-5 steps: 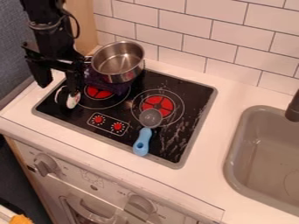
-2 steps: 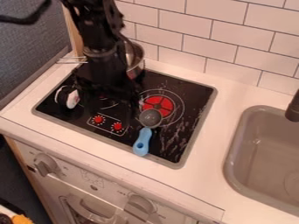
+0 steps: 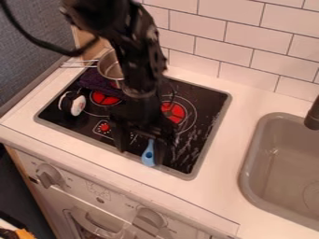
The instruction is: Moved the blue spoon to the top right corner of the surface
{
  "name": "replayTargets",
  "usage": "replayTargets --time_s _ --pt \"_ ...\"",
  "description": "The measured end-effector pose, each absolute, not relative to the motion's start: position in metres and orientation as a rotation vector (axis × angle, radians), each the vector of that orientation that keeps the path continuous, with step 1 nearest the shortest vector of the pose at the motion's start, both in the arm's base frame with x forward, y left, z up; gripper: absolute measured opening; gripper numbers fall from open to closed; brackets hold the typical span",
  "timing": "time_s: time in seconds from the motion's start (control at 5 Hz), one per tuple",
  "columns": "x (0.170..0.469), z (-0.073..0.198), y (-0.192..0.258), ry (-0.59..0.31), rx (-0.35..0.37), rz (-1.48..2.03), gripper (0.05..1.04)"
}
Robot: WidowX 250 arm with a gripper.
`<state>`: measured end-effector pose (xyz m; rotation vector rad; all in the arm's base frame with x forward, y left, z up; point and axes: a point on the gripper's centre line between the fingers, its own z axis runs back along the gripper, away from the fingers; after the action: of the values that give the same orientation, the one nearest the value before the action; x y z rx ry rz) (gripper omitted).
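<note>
White-tiled wall [image 3: 243, 42] behind; gray partition [image 3: 25, 70] left; wooden panel [image 3: 79, 36] between.

One spoon [image 3: 148, 155], one pot [image 3: 111, 70], one cloth [image 3: 94, 81], one sink [image 3: 248, 172], two burners [image 3: 173, 113], two oven knobs [image 3: 47, 177].

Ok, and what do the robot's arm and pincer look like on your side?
The arm is black, built of chunky, jointed segments with small pale glints, and it has a greyish band near the wrist. A thick black cable curves beside it. The pincer is black too, with two narrow fingers. I can't make out any markings.
</note>
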<state>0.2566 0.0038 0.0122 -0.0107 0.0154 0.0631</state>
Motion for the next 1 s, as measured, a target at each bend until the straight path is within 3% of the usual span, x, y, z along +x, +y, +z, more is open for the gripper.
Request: replayTargets --time_s 0.2,0.6,0.8,1.0 --pt "0.259 0.007 0.003 -0.003 0.004 0.094 0.932" --pt "0.251 0.007 -0.001 0.004 0.004 0.088 0.427" --pt "0.253 0.016 -0.002 -0.008 -0.002 0.067 0.423" --pt "0.281 0.035 -0.004 -0.072 -0.016 0.046 0.423"
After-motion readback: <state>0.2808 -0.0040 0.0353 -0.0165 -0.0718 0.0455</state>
